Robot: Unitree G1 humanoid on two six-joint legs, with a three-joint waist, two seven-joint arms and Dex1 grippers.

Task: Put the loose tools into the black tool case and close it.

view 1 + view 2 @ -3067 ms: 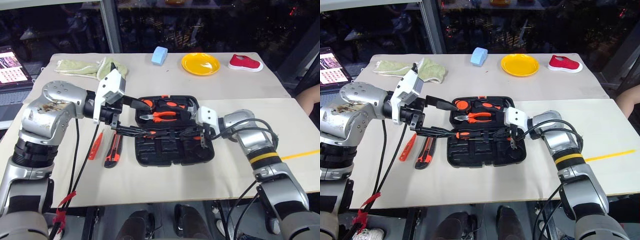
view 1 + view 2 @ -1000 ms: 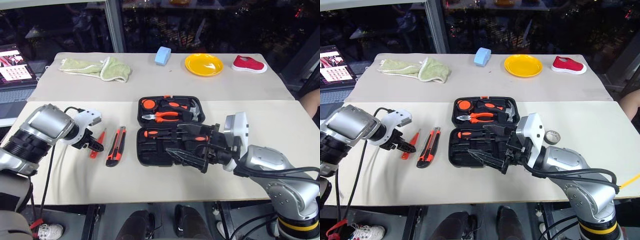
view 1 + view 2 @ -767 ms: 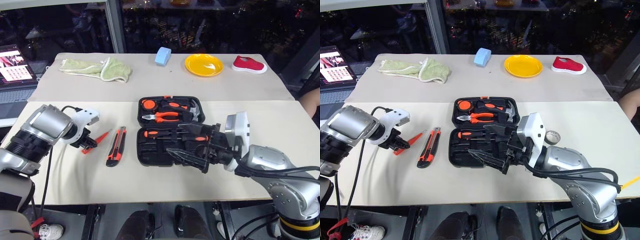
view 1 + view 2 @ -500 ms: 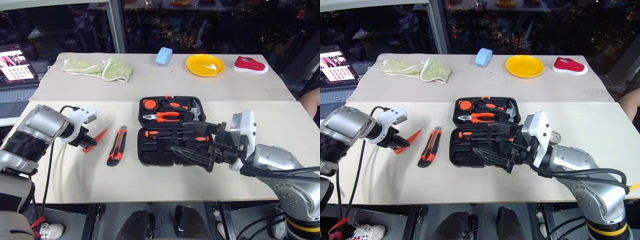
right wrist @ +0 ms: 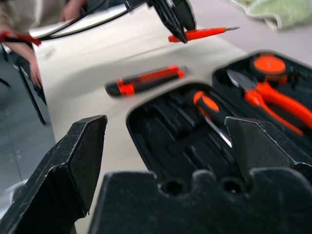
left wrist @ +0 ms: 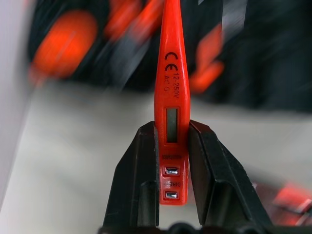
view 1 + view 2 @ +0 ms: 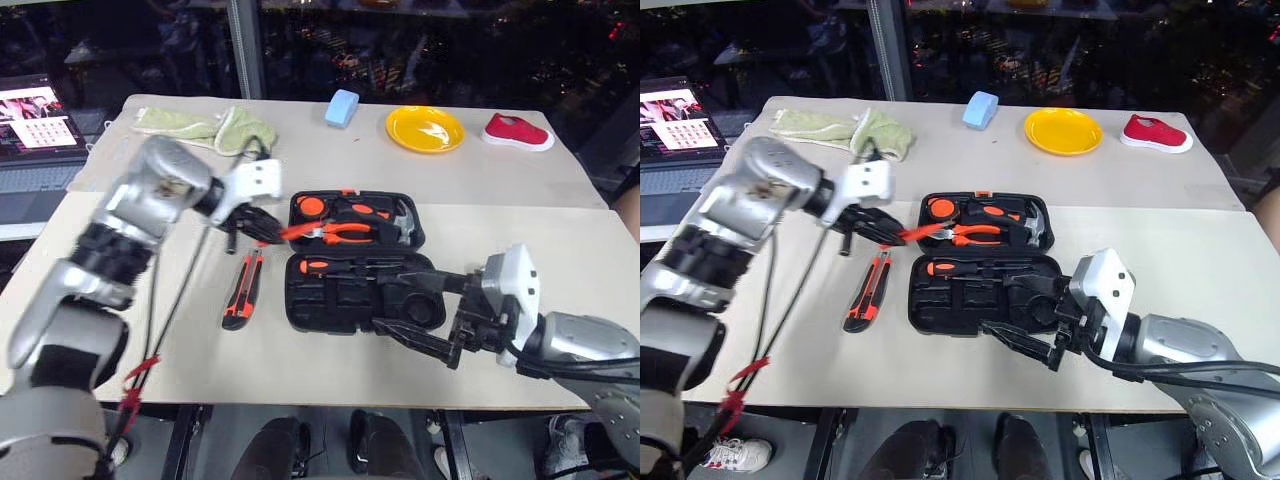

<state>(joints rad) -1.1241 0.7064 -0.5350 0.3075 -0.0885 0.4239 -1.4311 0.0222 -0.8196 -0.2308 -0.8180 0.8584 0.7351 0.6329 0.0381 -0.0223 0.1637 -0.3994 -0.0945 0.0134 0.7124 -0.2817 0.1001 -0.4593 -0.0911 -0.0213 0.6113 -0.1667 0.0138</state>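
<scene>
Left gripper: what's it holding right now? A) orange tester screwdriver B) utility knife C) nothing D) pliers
A. The left gripper is shut on the slim orange tester screwdriver, carried over the open black tool case; the utility knife lies on the table beside the case.

Left arm reaches in from the left, silver forearm angled across, wrist turned so the left gripper (image 7: 262,227) points right and downward. Its two black fingers (image 6: 136,170) are clamped on a slim all-orange tester screwdriver (image 6: 169,97). Right arm low, near level; right gripper (image 7: 1025,322) spread wide, holding nothing.
</scene>
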